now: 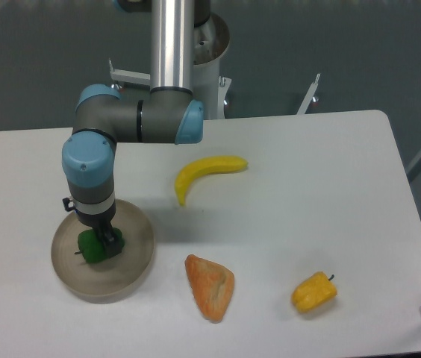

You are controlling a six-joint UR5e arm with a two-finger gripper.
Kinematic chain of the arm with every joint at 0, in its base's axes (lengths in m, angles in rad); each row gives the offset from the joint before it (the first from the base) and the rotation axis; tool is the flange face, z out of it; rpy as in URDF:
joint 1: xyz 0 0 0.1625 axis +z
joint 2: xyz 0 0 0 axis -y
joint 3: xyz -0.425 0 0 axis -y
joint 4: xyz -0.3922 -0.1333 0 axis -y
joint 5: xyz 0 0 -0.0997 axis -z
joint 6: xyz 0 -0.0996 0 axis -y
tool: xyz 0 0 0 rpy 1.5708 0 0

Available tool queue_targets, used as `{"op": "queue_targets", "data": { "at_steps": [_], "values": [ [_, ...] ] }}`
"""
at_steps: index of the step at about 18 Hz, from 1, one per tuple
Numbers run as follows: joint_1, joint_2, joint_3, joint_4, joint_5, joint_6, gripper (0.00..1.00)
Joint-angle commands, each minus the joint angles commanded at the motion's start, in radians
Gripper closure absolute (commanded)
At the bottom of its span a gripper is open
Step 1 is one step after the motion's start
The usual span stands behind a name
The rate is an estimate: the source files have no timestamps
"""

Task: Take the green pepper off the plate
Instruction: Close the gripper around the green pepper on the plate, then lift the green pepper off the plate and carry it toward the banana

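Gripper (pixel 104 237) at the lower left of the frame sits low over the green pepper (pixel 89 247), and from this angle we cannot tell whether its fingers are spread around the fruit or already pressed against it. We count the white table (pixel 330 186) as the largest thing in view, then the UR5e arm (pixel 132 123) bending down from the upper middle. Next comes the plate (pixel 132 250), round and beige-grey, with the pepper lying left of its centre and partly hidden under the tool.

We judge the pepper light, hollow and fairly stiff, its glossy skin likely slippery, so a hold across the broad blocky body, not the thin stem, looks safest; too hard a squeeze could dent it.

Smaller items lie apart from the plate: a yellow banana (pixel 204 170) at centre, an orange wedge-shaped item (pixel 210 286) at lower middle, and a yellow pepper (pixel 314 292) at lower right.

We can read no brand, label or writing anywhere in the frame.
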Motion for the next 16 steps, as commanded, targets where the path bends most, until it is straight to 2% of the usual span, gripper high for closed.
{"op": "queue_targets", "data": {
  "at_steps": [4, 6, 7, 10, 12, 14, 16],
  "values": [
    [-0.005, -0.026, 0.001, 0.012, 0.005, 0.008, 0.01],
    [-0.005, -0.017, -0.009, 0.008, 0.011, 0.003, 0.60],
    [-0.003, -0.012, -0.008, 0.008, 0.011, -0.003, 0.75],
    [0.008, 0.037, -0.006, 0.003, 0.014, -0.072, 0.75],
    [0.089, 0.142, -0.032, -0.012, 0.005, -0.112, 0.75],
    [0.188, 0.202, -0.044, -0.050, 0.002, -0.097, 0.76],
    [0.276, 0.234, -0.064, -0.090, -0.002, -0.042, 0.76]
  ]
}}
